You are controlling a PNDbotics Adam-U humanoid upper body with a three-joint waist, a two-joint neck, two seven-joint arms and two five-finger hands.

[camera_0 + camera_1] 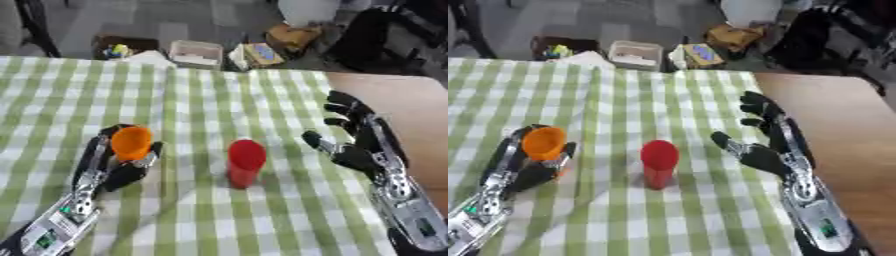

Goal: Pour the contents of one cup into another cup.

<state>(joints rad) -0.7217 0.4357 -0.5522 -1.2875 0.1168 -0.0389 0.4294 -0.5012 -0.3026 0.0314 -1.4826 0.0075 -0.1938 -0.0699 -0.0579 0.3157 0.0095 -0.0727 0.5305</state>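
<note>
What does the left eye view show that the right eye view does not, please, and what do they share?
Only the left eye view: very little extra, mainly more of the checked cloth left of the orange cup.

Only the right eye view: more bare brown tabletop beyond the right robot hand.

Both: the left robot hand curled round the orange cup, the red cup standing upright mid-table, apart from both hands, and the right robot hand open beside it.
</note>
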